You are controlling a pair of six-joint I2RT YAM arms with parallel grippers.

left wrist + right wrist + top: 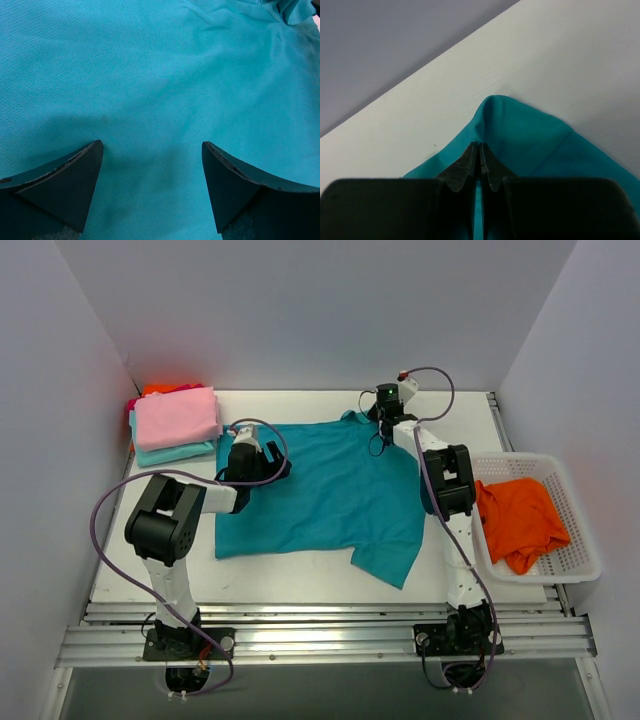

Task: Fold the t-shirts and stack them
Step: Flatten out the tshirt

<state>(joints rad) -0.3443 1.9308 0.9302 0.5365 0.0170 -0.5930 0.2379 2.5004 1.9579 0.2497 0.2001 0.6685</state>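
Between the right pincer's (pixel 479 146) closed tips, teal t-shirt (pixel 520 131) cloth is hidden.

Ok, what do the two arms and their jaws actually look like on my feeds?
Both the left arm and the right arm have white links and bulky black joint housings, each with a loose purple cable looping alongside. A small green light glows near the right wrist. The jaws are black, tapered wedges with scuffed, worn edges.
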